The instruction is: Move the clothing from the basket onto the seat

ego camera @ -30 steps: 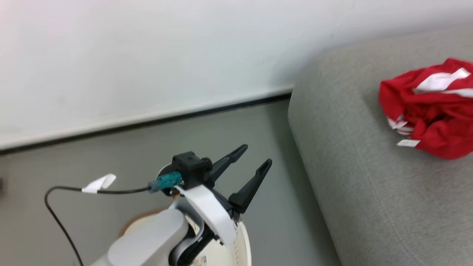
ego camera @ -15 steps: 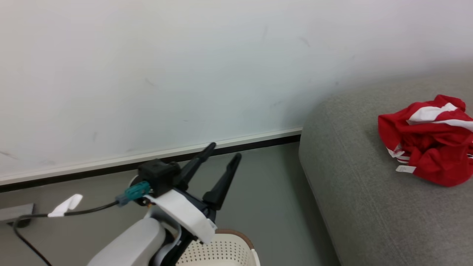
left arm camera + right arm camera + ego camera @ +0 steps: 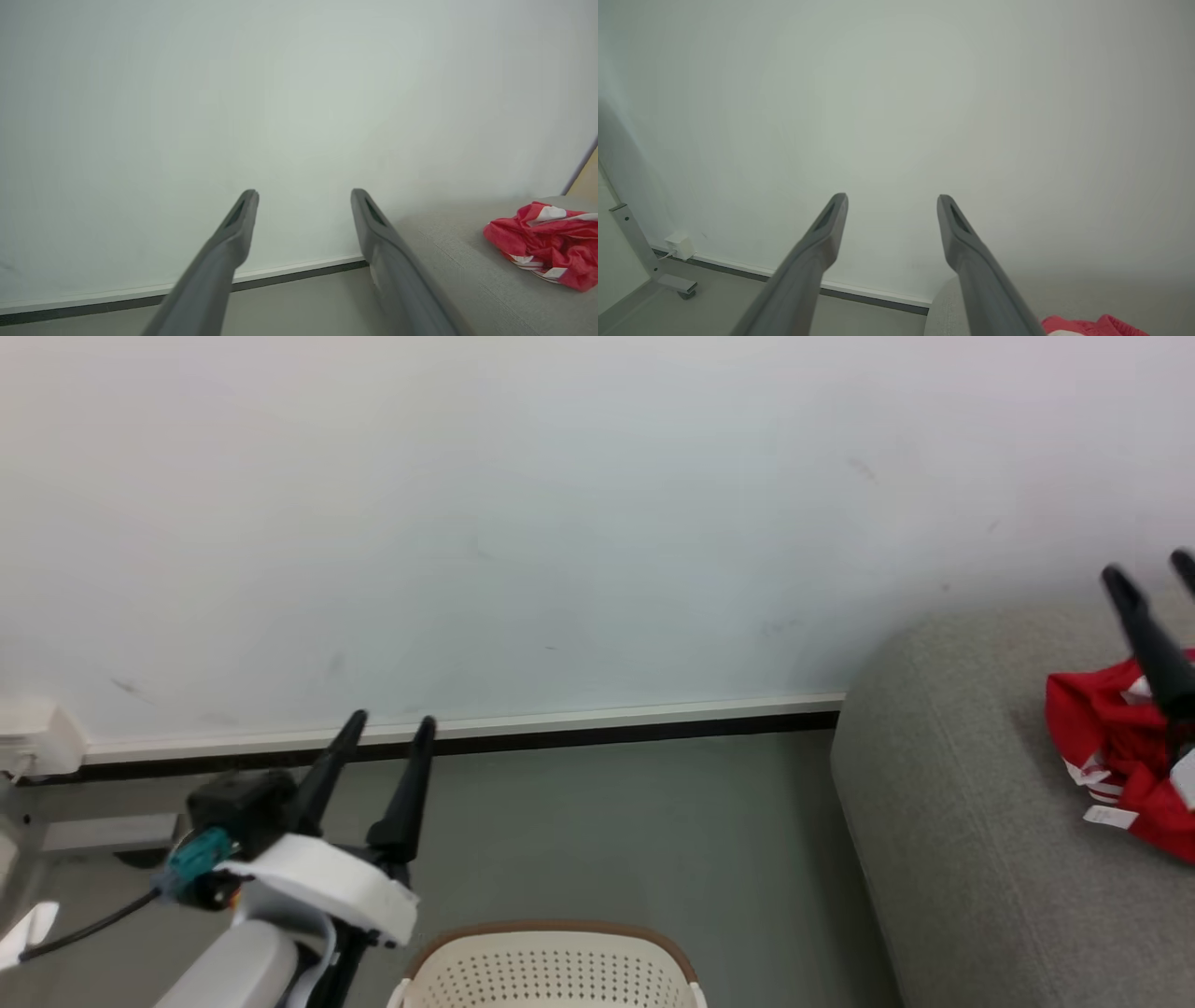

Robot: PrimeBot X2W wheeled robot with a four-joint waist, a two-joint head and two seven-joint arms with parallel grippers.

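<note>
The clothing (image 3: 1125, 756) lies crumpled on the seat (image 3: 971, 859) at 3 o'clock, with the basket (image 3: 551, 971) at 6. The left hand (image 3: 392, 719) and right hand (image 3: 1147, 567) are both parted and empty. The right hand only overlaps the clothing in the head view; it is held well up and back from the fabric, pointing level at the wall.

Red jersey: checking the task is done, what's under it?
The crumpled red white-striped jersey rests on the light-grey fabric sofa. The patch directly beneath is covered and cannot be seen.
</note>
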